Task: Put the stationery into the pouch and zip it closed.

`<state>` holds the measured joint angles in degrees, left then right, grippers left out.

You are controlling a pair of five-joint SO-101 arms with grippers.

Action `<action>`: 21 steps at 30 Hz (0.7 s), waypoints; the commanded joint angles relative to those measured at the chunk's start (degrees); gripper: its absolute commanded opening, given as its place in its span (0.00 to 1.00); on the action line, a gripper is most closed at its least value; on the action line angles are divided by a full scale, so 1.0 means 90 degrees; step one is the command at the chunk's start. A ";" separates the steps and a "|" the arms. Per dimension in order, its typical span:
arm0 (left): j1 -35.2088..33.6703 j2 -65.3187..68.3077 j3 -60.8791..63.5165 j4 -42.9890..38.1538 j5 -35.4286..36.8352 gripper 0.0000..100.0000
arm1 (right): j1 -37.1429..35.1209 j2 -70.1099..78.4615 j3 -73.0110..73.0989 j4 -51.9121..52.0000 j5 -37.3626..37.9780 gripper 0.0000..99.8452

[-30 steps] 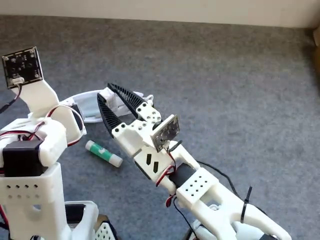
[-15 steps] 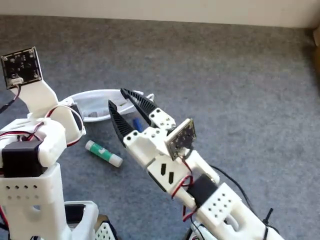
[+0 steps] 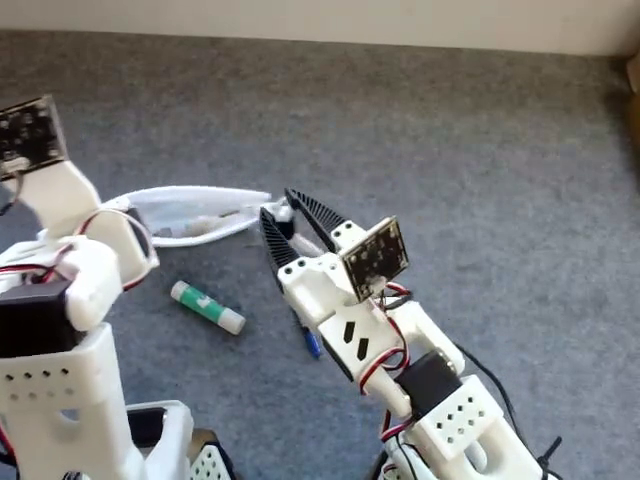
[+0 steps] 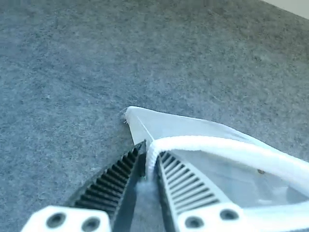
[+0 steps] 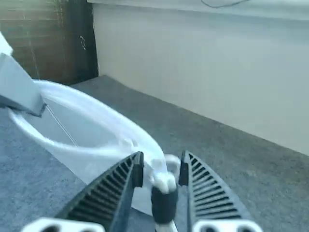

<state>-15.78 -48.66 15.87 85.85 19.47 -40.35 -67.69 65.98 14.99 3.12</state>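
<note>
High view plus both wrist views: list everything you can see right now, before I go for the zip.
pouch: one, clear with a white zip band, held up off the carpet between the arms
zip pull: one, white, at the pouch's end by the right arm
glue stick: one, green and white, on the carpet outside the pouch
pen: one, blue, on the carpet, partly under the right arm
carpet: grey, under everything
wall: pale, along the far edge
left arm: white, black jaws shut on the pouch's zip band
right arm: white, black jaws open, straddling the zip pull
</note>
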 commanded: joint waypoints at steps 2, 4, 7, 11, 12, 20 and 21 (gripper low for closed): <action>-0.0611 -0.0698 -0.0054 -0.0147 -0.0098 0.01 | 0.0103 -0.0122 -0.0552 0.0523 0.0049 0.12; -0.0874 -0.1011 -0.0034 -0.0107 -0.0088 0.01 | 0.0103 -0.0112 -0.0562 0.0581 0.0049 0.12; -0.1216 -0.1402 0.0073 -0.0117 -0.0078 0.01 | 0.0103 -0.0024 -0.0562 0.0581 0.0049 0.12; -0.1480 -0.1626 0.0454 -0.0274 0.0127 0.01 | 0.0200 0.0620 -0.0571 0.0552 0.0049 0.12; -0.1519 -0.1626 0.0562 -0.0371 0.0127 0.01 | 0.0210 0.0864 -0.0640 0.0542 0.0049 0.12; -0.1587 -0.1607 0.0796 -0.0508 0.0117 0.01 | 0.0308 0.3170 -0.1587 0.0552 -0.0254 0.12; -0.1587 -0.1607 0.0796 -0.0508 0.0117 0.01 | 0.0308 0.3463 -0.1773 0.0552 -0.0430 0.12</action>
<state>-29.41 -61.93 23.60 83.30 19.91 -38.24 -42.73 56.92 20.09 2.42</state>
